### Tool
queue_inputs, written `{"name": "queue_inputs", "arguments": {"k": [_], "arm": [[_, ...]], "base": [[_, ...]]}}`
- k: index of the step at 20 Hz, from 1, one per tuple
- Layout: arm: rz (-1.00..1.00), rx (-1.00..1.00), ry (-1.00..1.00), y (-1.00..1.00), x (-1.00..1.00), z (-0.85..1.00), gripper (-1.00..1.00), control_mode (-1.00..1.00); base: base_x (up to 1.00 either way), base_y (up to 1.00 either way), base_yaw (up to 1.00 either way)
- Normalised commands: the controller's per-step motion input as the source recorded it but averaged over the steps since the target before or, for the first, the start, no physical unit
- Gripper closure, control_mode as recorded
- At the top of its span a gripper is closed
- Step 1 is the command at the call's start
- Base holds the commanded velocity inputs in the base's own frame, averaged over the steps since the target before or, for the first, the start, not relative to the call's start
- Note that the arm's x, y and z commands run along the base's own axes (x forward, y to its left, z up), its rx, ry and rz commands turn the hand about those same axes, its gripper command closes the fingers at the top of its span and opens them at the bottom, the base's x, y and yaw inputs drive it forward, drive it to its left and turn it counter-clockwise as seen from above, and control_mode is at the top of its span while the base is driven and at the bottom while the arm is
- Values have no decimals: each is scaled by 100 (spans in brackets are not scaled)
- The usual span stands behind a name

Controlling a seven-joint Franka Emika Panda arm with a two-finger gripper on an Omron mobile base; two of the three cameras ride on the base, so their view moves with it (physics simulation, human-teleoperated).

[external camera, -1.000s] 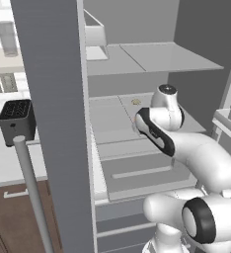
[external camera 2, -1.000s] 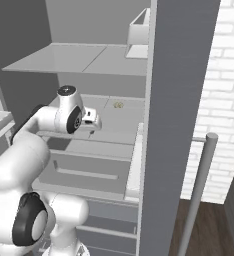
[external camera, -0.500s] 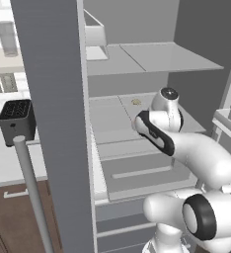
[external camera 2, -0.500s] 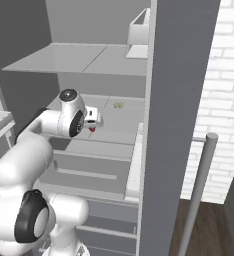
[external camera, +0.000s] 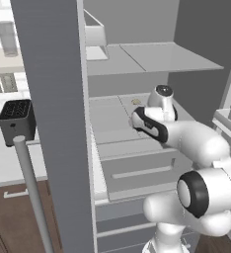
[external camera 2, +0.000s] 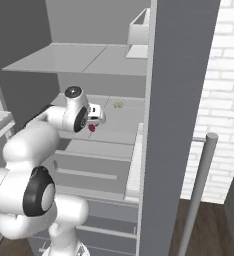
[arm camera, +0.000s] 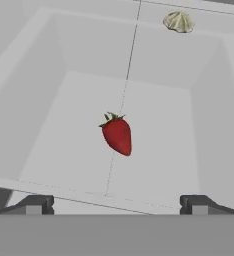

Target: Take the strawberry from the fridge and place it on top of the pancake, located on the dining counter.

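The strawberry (arm camera: 117, 135), small, red and green-capped, lies on a clear glass shelf above a walled drawer inside the open fridge (external camera 2: 175, 100). In the right base view the strawberry (external camera 2: 92, 127) shows as a red dot just below my hand. My gripper (arm camera: 116, 205) hovers above it, open, with the fruit centred between the two dark fingertips (arm camera: 34, 204) and apart from both. From the side, the gripper (external camera 2: 97, 118) reaches into the middle shelf level. The pancake and the dining counter are out of view.
A small pale speck-like item (arm camera: 178, 21) lies further back on the same shelf (external camera 2: 118, 105). A white box (external camera 2: 139, 30) stands on the upper shelf. The open door's edge (external camera: 53, 99) and its bar handle (external camera: 31, 188) flank my arm; a black appliance (external camera: 17, 121) sits left.
My hand has pushed a little deeper into the fridge and come over the strawberry. The jaws have stayed wide; the strawberry has not moved.
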Motion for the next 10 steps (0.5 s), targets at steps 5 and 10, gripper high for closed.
{"name": "queue_inputs", "arguments": {"k": [5,10], "arm": [[0,0,0,0,33,-29,-100,-100],[0,0,2,6,35,-32,-100,-100]], "base": [[0,0,0],[0,0,0]]}}
